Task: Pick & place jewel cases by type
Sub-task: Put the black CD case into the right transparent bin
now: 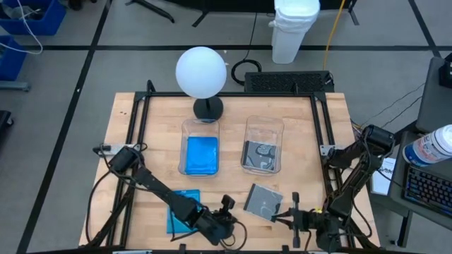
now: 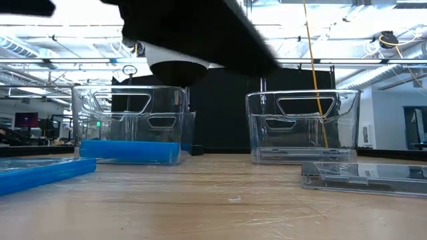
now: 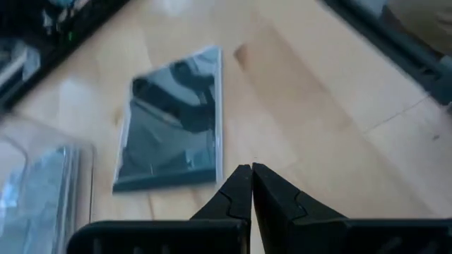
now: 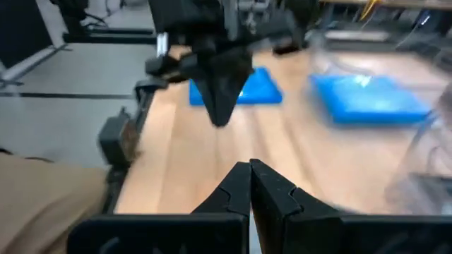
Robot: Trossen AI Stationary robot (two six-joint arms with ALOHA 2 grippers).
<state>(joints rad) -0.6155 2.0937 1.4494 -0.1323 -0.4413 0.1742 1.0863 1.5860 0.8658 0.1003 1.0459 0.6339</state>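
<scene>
While both arms reach in low over the near edge of the wooden desk (image 1: 296, 204), the jewel cases lie sorted only in part. Farthest left, a blue jewel case (image 1: 178, 209) lies flat on the desk, its inner side partly covered by the left arm; the low view shows it at the near left, flat on the wood. Just to its right the left gripper (image 1: 227, 220) sits above bare desk between that blue case and the loose clear one, its jaws pressed together and holding nothing, as the left wrist view shows the fingertips (image 3: 248, 180) meeting. Behind it stands the left clear tub (image 1: 200, 147), with a second blue case (image 1: 201, 155) lying flat on its floor. Beyond that tub stands a white globe lamp (image 1: 201, 72) on a dark base. Right of centre, the right clear tub (image 1: 263, 144) holds a clear case with a black spine (image 1: 260, 156). In front of that tub, a loose clear jewel case (image 1: 263, 202) lies tilted on the desk, apart from both tubs. Farther right, the right gripper (image 1: 294, 220) waits near the front edge, its jaws clenched on nothing.
</scene>
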